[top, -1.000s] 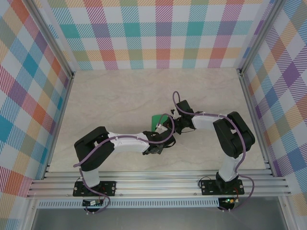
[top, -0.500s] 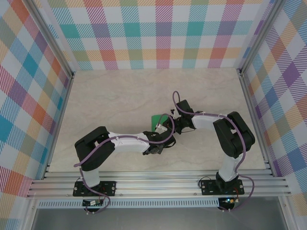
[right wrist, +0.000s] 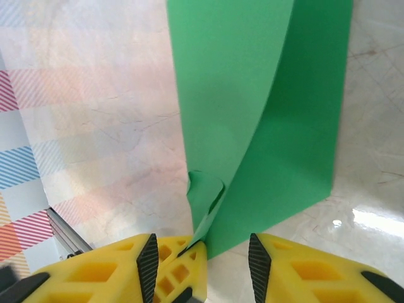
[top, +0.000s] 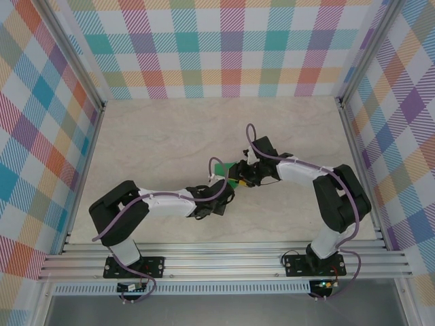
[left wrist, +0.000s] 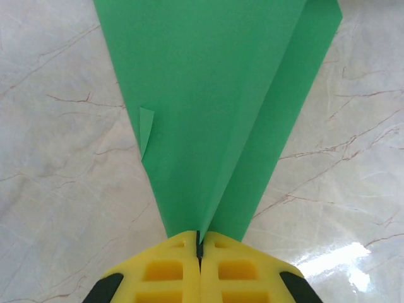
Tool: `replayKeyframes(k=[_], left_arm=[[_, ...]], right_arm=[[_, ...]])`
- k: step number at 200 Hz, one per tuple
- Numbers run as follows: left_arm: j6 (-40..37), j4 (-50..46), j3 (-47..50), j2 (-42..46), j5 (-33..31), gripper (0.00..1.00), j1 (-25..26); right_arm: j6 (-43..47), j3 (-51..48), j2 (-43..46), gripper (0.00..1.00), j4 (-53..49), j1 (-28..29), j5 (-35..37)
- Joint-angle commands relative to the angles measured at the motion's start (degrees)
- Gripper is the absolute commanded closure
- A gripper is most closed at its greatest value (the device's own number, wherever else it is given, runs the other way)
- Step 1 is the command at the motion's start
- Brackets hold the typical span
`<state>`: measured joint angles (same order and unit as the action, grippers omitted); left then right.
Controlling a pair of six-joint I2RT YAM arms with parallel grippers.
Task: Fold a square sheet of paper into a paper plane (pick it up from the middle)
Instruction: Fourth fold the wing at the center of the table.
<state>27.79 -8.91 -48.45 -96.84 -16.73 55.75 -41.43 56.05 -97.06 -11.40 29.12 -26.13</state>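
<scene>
— Compared with one second ago, changed how?

— From above: left gripper [top: 230, 188] now more toward 11 o'clock, with its arm drawn in a little and its shoulder swung toward 9 o'clock. Right gripper [top: 242, 174] a little more toward 12 o'clock, with its elbow pushed out toward 3 o'clock. Less green visible of the sheet of paper [top: 222, 168] than before, and more covered by the two wrists.

— And the claws at this moment?

— On the left: fingers [left wrist: 183, 271] pressed fully together, pinching the narrow end of the sheet of paper [left wrist: 214, 107]. On the right: fingers [right wrist: 146, 257] clearly apart, gripping nothing. Just the near edge of the sheet of paper [right wrist: 252, 95] hanging between them, toward the finger at 9 o'clock.

— Place of the paper?

— About the middle of the table [top: 163, 136], directly between both grippers, fanning out toward 12 o'clock from the left fingers. Resting on the marble or lifted above it: cannot tell.

— Counting, please?

— One sheet, folded into two layers along one long crease. One small curled flap [left wrist: 145, 129] at the 9 o'clock edge, in the left wrist view. Two arms, two grippers.
</scene>
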Motion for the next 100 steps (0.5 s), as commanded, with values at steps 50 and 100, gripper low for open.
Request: replayKeyframes(k=[50, 100], left_arm=[[3.04, 13.17, 8.25, 3.63, 16.61, 1.0, -7.0], [5.3, 17.28, 12.18, 4.55, 20.91, 1.0, -10.53]], right_arm=[[4.72, 0.45, -0.39, 0.73, 3.31, -0.65, -9.17], [4.18, 2.97, -6.19, 0.83, 5.82, 0.03, -13.4]])
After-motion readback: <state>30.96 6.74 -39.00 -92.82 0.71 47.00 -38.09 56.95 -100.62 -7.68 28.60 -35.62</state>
